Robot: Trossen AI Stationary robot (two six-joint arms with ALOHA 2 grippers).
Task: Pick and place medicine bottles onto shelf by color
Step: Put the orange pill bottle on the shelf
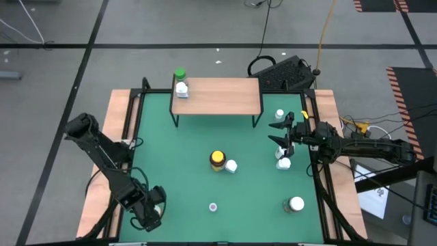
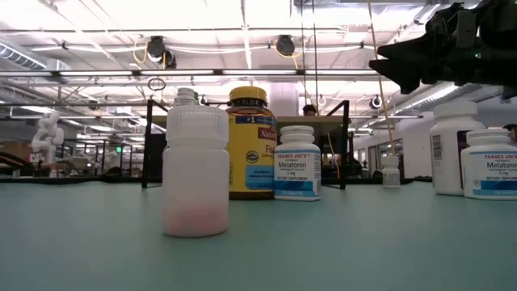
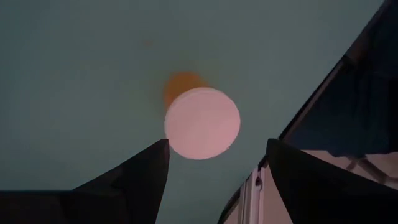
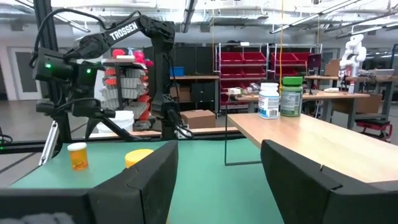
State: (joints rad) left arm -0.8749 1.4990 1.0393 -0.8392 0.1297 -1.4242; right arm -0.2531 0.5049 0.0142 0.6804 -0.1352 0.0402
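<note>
The light-wood shelf [image 1: 218, 96] stands at the far side of the green mat, with a green-capped bottle [image 1: 179, 74] and a white bottle [image 1: 181, 89] upright on its left end. My left gripper [image 3: 214, 168] is open near the front left corner [image 1: 149, 210], pointing down over an orange-banded, white-capped bottle [image 3: 202, 122] that stands on the mat just beyond its fingertips. My right gripper [image 1: 282, 134] is open and empty above the mat at the right, between two white bottles [image 1: 279, 114] [image 1: 283, 162]. An amber yellow-capped bottle [image 1: 217, 160] stands at mid-mat.
A white bottle [image 1: 231, 165] stands beside the amber one. A small translucent bottle [image 1: 214, 206] stands near the front edge, and a larger greyish bottle with a white lid [image 1: 295, 204] at the front right. A black metal frame [image 1: 123, 137] borders the mat.
</note>
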